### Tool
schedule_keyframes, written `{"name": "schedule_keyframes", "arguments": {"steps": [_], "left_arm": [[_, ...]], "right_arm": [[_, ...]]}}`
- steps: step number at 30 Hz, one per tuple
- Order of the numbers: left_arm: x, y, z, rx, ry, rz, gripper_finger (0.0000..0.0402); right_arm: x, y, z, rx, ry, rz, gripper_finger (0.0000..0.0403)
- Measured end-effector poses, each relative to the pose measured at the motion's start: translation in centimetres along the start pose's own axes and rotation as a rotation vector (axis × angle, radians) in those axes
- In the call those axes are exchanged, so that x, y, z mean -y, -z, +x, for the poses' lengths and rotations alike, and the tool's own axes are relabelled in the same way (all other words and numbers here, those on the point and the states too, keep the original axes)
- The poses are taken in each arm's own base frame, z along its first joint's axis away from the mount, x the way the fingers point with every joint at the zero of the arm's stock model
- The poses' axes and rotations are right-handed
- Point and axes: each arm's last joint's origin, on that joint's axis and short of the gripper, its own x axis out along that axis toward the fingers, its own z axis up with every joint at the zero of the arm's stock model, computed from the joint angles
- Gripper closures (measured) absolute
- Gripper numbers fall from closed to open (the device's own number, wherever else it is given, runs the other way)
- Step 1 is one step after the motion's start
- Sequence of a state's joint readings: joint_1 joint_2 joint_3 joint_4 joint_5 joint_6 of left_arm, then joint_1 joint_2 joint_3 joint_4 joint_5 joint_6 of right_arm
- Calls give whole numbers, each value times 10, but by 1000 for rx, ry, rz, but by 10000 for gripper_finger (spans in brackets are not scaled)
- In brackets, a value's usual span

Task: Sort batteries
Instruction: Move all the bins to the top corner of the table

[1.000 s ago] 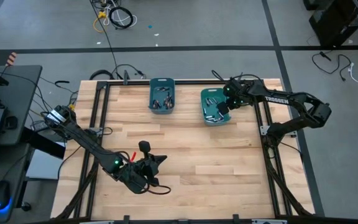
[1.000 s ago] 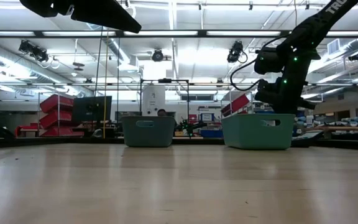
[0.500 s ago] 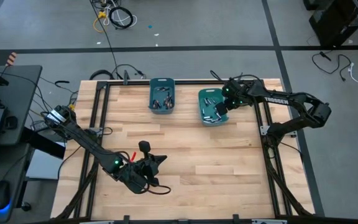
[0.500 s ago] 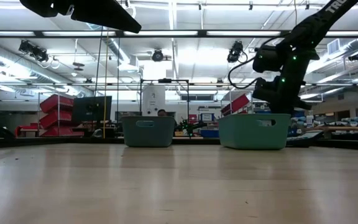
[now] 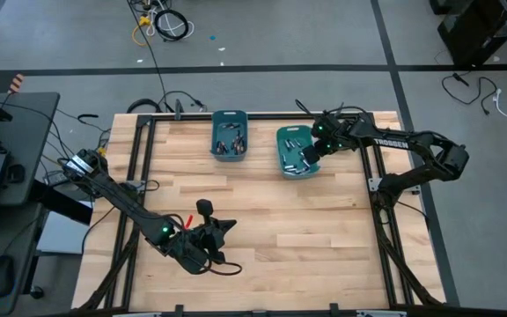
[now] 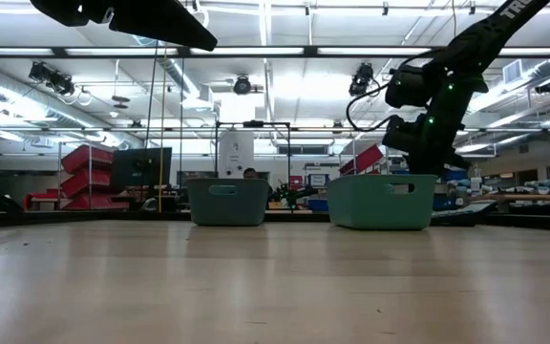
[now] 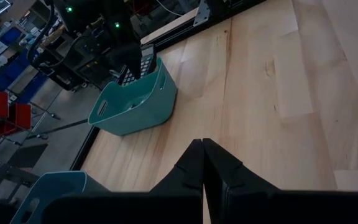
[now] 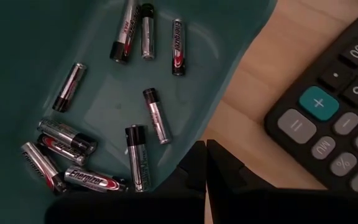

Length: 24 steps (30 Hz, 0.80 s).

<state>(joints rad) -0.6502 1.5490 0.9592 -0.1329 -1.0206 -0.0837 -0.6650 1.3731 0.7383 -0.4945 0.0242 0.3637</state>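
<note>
Batteries are lying loose on the floor of the teal bin, right in front of the right gripper. Its jaws are pressed fully together with nothing between them, tips sitting at the bin's rim, so it looks like it's nudging rather than picking. Compared with a second ago that bin has been sliding away from the right gripper's side toward the other teal bin, and the black calculator is showing beside the jaws on bare wood. My guess is it's repositioning the bin before any real sorting. Left gripper is parked well away, jaws also closed and empty, doing nothing.
</note>
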Motion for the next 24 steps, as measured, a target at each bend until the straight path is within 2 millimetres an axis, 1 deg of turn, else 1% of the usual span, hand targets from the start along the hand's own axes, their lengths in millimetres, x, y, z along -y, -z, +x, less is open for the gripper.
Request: {"name": "schedule_keyframes", "arguments": {"steps": [10, 13, 16, 19, 22, 24], "left_arm": [[0, 0, 0, 0, 0, 0, 402], [0, 0, 0, 0, 0, -3, 402], [0, 0, 0, 0, 0, -2, 402], [0, 0, 0, 0, 0, -2, 402], [0, 0, 0, 0, 0, -2, 402], [0, 0, 0, 0, 0, -3, 402]], "right_arm": [[0, 0, 0, 4, 12, -1, 403], [3, -2, -5, -17, 54, 1, 403], [3, -8, -22, -1, 92, -14, 403], [-1, -11, -46, 24, 91, -34, 403], [-12, -6, -74, 73, 42, -87, 403], [-23, 4, -88, 84, -38, -156, 403]]}}
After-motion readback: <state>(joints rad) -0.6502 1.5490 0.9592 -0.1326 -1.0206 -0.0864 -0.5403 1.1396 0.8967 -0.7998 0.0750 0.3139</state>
